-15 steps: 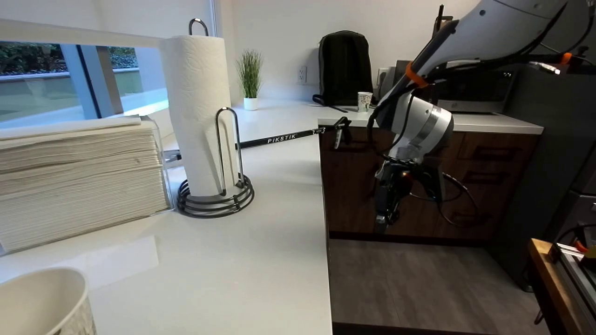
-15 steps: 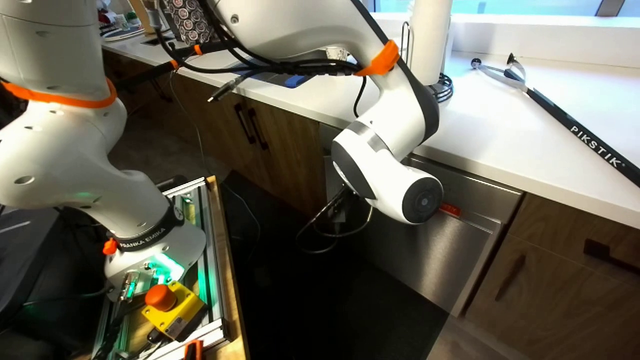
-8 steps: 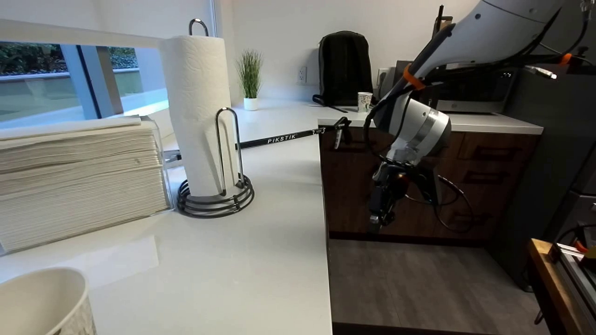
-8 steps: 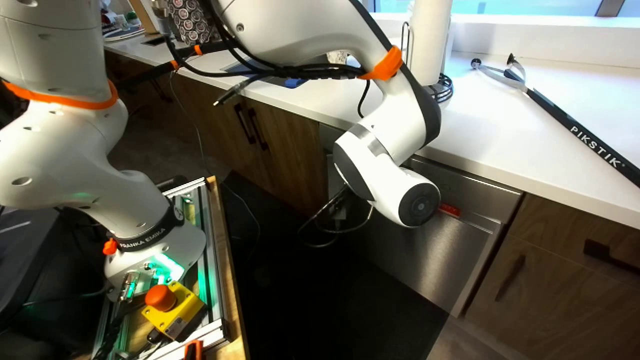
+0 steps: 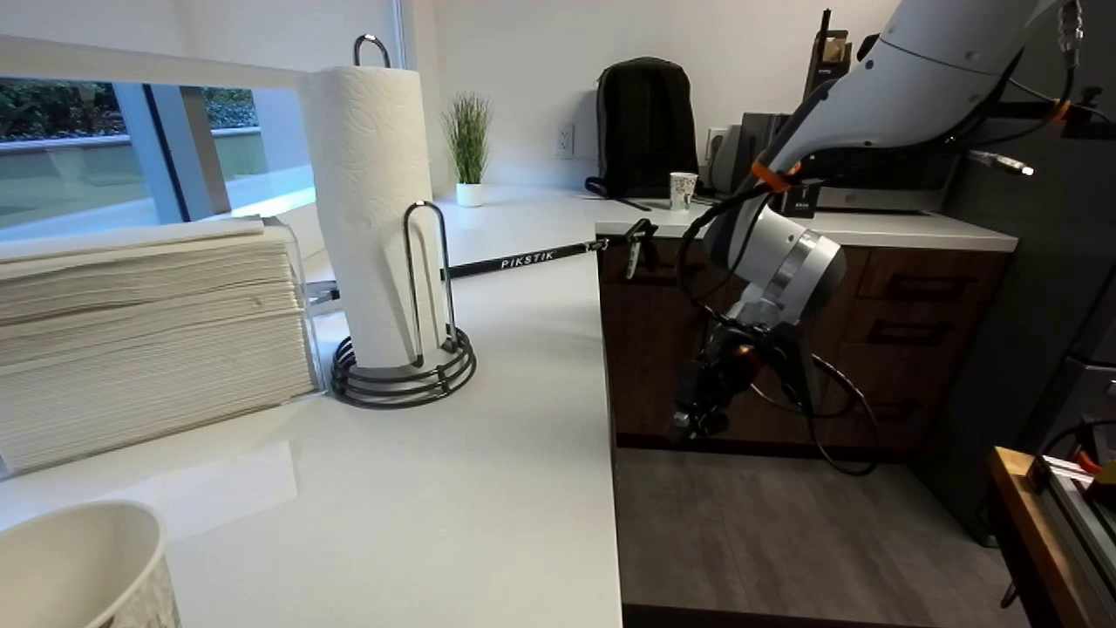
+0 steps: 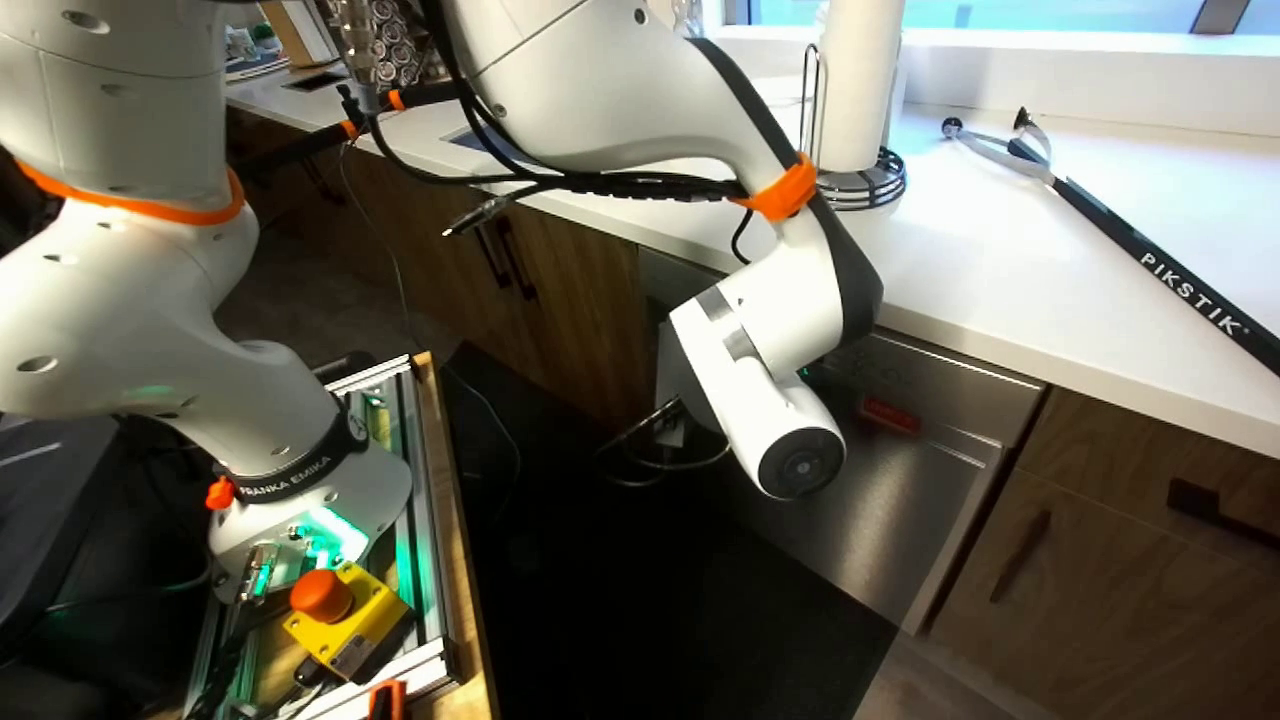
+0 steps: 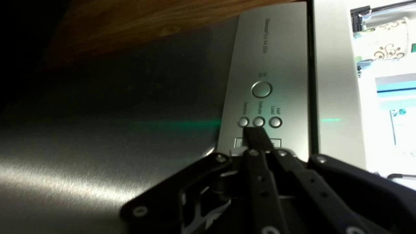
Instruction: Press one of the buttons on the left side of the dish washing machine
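The dishwasher (image 6: 900,490) is a steel front under the white counter in an exterior view. In the wrist view its silver control panel (image 7: 276,55) carries a larger round On/Off button (image 7: 261,89). Below that sits a row of small round buttons: Sanitize (image 7: 243,122), Delicate (image 7: 259,121) and Half Load (image 7: 275,122). My gripper (image 7: 255,131) is shut and empty, its dark fingertips together just below the Sanitize and Delicate buttons in the picture. I cannot tell whether they touch the panel. The fingertips cover part of a framed display (image 7: 276,143). The gripper also shows in an exterior view (image 5: 686,427).
The counter (image 5: 497,488) overhangs the dishwasher. On it stand a paper towel roll (image 5: 375,218), a stack of paper napkins (image 5: 148,340) and a black PikStik grabber (image 6: 1150,250). Wooden cabinets (image 6: 1120,570) flank the dishwasher. A cable (image 5: 859,401) hangs by the wrist.
My forearm has lowered and the wrist has tilted. The gripper has swung toward the counter side in an exterior view. The wrist end has dropped, uncovering more of the dishwasher's top strip.
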`<state>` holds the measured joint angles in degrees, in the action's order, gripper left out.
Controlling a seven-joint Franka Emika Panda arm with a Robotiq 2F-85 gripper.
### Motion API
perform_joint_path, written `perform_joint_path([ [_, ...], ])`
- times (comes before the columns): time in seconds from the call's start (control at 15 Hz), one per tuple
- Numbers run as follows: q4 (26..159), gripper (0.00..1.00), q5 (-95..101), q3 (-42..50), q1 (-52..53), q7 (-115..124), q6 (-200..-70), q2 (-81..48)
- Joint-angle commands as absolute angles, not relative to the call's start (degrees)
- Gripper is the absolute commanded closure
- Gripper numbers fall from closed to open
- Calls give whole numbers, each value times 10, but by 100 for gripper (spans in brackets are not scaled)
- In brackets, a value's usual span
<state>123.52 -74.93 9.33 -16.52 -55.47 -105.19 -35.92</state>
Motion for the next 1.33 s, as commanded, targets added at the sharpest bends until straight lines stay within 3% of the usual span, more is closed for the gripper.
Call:
perform_joint_path([
  [0.0, 1229, 100, -796, 86, -170, -580, -1031, -387],
  [1.27, 1216, 100, -897, 85, -135, -627, -1020, -423],
])
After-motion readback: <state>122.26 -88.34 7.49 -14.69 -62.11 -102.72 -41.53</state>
